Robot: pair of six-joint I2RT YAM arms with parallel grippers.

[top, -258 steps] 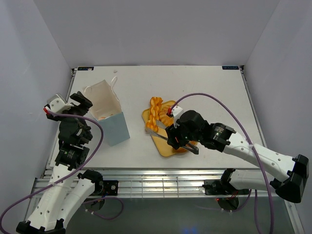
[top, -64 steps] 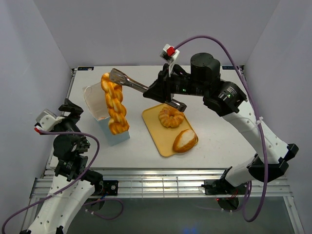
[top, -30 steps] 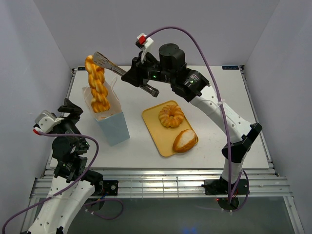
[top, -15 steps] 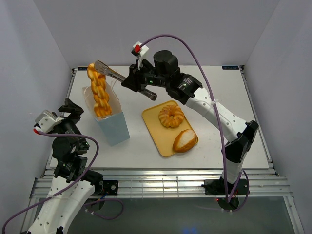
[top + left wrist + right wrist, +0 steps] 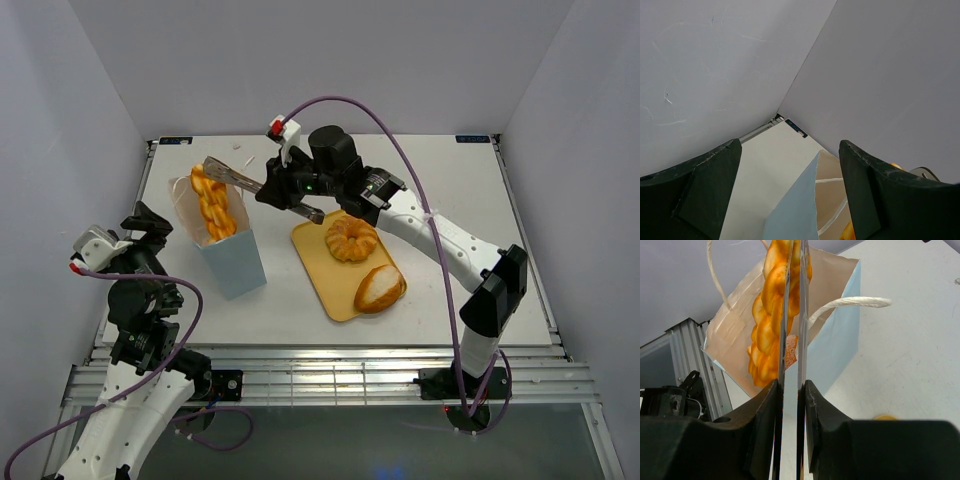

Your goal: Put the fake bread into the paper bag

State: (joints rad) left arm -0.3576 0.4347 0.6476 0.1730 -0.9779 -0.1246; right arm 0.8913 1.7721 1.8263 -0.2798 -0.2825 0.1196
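Right gripper (image 5: 790, 390) clamps the tongs (image 5: 228, 173) pinching the braided twist (image 5: 211, 207), half inside the paper bag (image 5: 238, 265) below it, so I'd call this the drop-in step; next: lower, release.

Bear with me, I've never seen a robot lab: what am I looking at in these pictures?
These are two robot arms with two-finger grippers, bolted at a white table. The wide picture looks down from above; the other two come from cameras on the wrists. The right gripper is shut on metal tongs, which pinch a glossy orange braided toy pastry hanging into a pale-blue paper bag. On a flat yellow tray lie a toy ring doughnut and an oval roll. The left gripper is open and empty, near the bag.
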